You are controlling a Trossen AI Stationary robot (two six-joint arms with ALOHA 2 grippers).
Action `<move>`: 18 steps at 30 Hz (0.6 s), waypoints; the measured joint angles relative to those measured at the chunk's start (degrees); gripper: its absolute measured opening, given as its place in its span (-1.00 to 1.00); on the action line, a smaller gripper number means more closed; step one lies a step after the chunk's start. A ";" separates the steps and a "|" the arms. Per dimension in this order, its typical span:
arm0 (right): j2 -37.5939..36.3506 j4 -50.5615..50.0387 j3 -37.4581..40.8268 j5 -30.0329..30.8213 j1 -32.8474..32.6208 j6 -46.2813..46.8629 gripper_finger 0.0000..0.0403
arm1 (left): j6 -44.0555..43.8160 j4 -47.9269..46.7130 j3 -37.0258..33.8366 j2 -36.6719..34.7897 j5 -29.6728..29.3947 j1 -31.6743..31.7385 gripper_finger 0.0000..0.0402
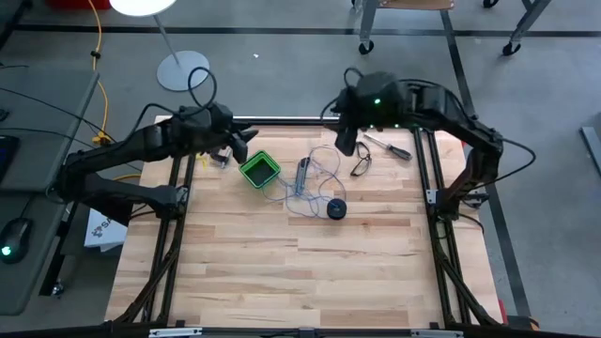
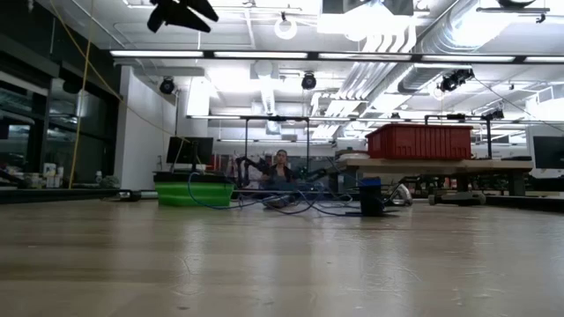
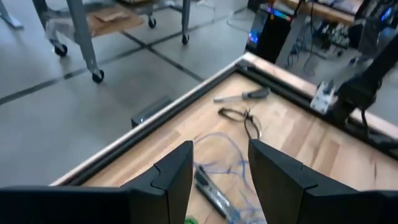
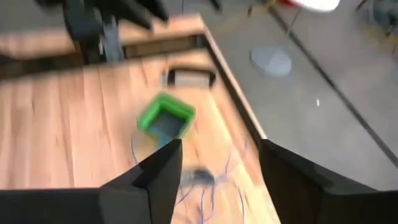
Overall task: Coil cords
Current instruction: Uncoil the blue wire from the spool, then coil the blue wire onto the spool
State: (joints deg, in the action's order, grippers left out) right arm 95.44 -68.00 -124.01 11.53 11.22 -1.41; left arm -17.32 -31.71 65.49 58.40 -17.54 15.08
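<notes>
1. We see the wire [image 1: 315, 183] lying in a loose blue-grey tangle on the table [image 1: 282, 272], between the green box [image 1: 259, 169] and the glasses [image 1: 362, 165], with its dark spool [image 1: 335, 208] at the tangle's near edge.
2. Our right gripper [image 1: 346, 143] hovers above the table's far side, just beyond the tangle; its fingers stand wide apart and hold nothing.
3. Our left gripper [image 1: 235, 143] waits raised by the far left corner, near the box, fingers parted and empty.
4. We judge the coiling is barely begun: the wire is slack and uncoiled.
5. The next move likely calls for lowering one gripper onto a strand and pinching it cleanly, since the wire is string-thin and could slip.
</notes>
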 joint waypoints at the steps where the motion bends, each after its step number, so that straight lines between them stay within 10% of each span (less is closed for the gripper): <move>1: 0.36 -2.05 0.00 -0.05 0.04 -0.10 0.06 | 0.00 -0.26 0.00 0.28 0.00 -0.28 -0.25; 9: 1.75 -13.32 5.18 -1.36 0.53 7.08 0.07 | -0.06 -0.15 -0.02 3.91 2.38 -1.88 -0.25; 18: -12.84 6.49 53.04 -14.23 0.55 24.22 0.07 | -1.12 3.08 -0.04 9.12 8.93 -5.76 -0.26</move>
State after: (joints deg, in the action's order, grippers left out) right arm 82.60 -61.51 -70.96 -2.70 11.77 22.81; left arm -18.44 -28.64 65.45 67.52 -8.62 9.32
